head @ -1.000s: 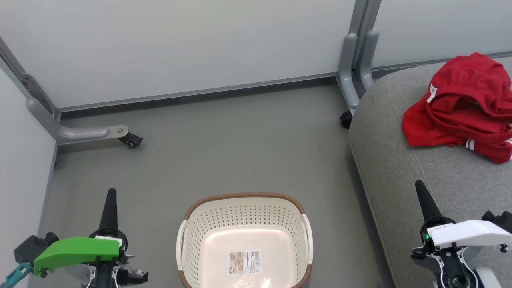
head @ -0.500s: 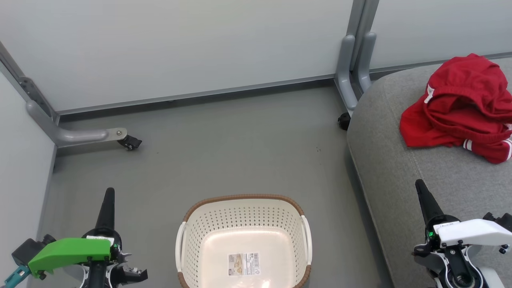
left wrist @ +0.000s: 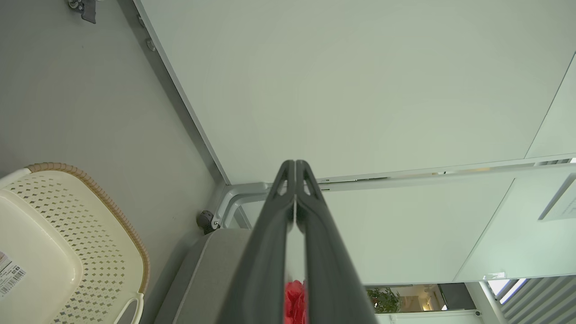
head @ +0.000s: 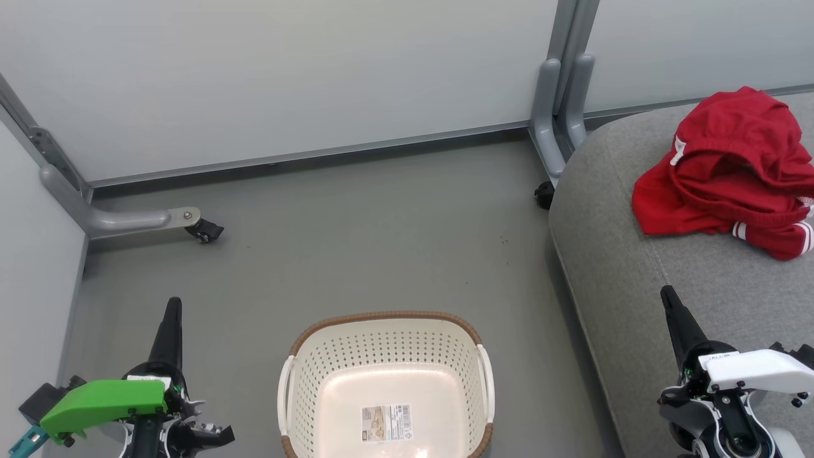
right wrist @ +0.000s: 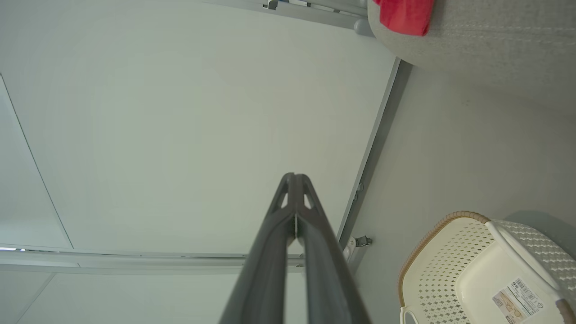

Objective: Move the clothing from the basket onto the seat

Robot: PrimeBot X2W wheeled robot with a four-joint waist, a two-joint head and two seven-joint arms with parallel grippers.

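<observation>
The red clothing point(head: 731, 168) lies heaped on the grey seat point(head: 668, 280) at the right, white striped trim showing at its lower edge. The cream basket point(head: 385, 381) with the brown rim stands on the floor at the bottom middle, holding nothing but a label on its bottom. My left gripper point(head: 173, 304) is shut and points up, left of the basket. My right gripper point(head: 668, 294) is shut too, over the seat's front part, well below the clothing. The wrist views show each pair of fingers point(left wrist: 294, 168) point(right wrist: 293, 177) pressed together with nothing held.
Pale partition panels point(head: 286, 76) close off the back and left. Grey panel feet with castors point(head: 203, 229) point(head: 544, 194) rest on the grey floor point(head: 356, 229). The basket point(left wrist: 67, 243) point(right wrist: 486, 270) and the seat point(right wrist: 472, 40) also appear in the wrist views.
The whole head view has shifted slightly left and down, so the camera moved. Both grippers sit at about the same height in the picture. Clothing and basket stay put.
</observation>
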